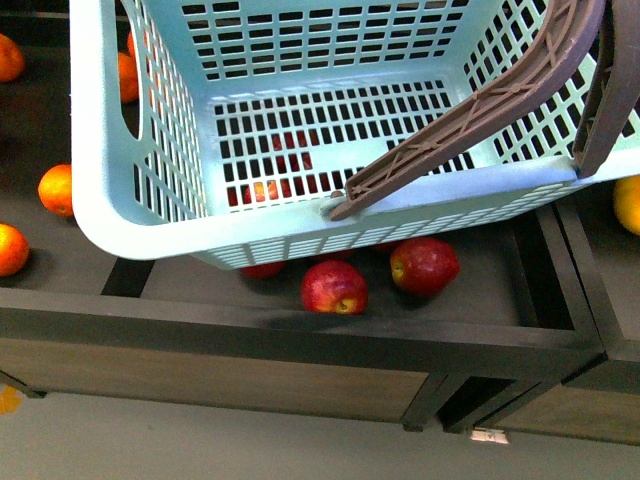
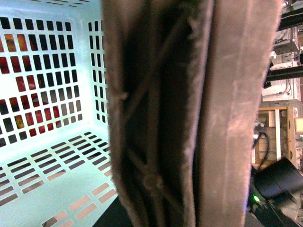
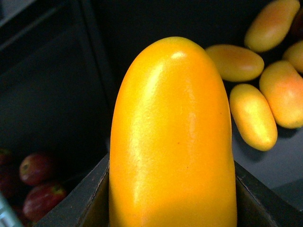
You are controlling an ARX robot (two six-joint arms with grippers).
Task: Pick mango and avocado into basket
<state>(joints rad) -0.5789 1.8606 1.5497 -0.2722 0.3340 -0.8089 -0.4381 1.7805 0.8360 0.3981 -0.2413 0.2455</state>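
The light teal basket hangs tilted above the dark shelf and fills the upper front view; it is empty inside. Its brown handles rise to the upper right. My left gripper is shut on the basket; the handle fills the left wrist view and hides the jaws, with the teal basket floor beside it. My right gripper is shut on the yellow mango, which fills the right wrist view; the jaws are hidden behind it. Neither gripper shows in the front view. The avocado is out of view.
Red apples lie in the dark shelf bin under the basket. Oranges lie in the left bin. A yellow fruit shows at the right edge. Several more yellow mangoes lie below my right gripper, with red apples in the neighbouring bin.
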